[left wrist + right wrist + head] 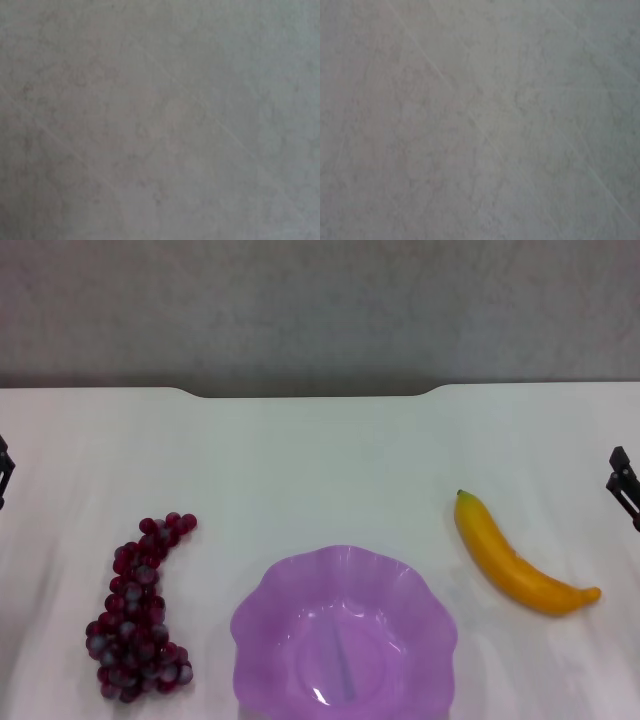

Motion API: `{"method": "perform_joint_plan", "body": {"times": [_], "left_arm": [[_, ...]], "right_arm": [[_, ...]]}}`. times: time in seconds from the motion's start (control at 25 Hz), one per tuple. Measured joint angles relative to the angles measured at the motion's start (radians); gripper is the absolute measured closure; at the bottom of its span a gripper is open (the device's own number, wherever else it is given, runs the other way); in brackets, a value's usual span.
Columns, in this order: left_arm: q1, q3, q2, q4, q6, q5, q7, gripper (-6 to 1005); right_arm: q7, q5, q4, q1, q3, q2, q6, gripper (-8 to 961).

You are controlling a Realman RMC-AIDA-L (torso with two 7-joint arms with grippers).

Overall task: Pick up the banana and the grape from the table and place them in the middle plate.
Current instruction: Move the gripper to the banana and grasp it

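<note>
In the head view the purple scalloped middle plate (262, 640) sits at the near centre of the white table (320, 460), with nothing in it. The grape (138, 608), a long dark red bunch, lies to the plate's left. On the plate's right lies the yellow banana (515, 560), green stem tip pointing away from me. My left gripper (4, 472) shows only as a dark sliver at the left edge, well behind the grape. At the right edge my right gripper (626, 485) pokes in beside the banana, apart from it. Both wrist views show only the grey wall.
The table's far edge has a dark notch (310, 392) in the middle, with a grey wall (320, 300) behind it. Bare white surface lies between the fruit, the plate and the far edge.
</note>
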Motion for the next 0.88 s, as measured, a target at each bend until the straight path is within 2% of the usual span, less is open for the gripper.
{"method": "perform_joint_plan", "body": {"times": [0.68,0.88], "left_arm": [[-0.007,0.001,0.000,0.004,-0.012,0.005,-0.014,287],[-0.003,0.001,0.001,0.003,-0.035,0.005,-0.014,287]], "right_arm": [[0.029,-0.002,0.000,0.005,-0.001,-0.001,0.014,62],[0.057,-0.017,0.047,0.011,-0.011,-0.014,0.036,62]]}}
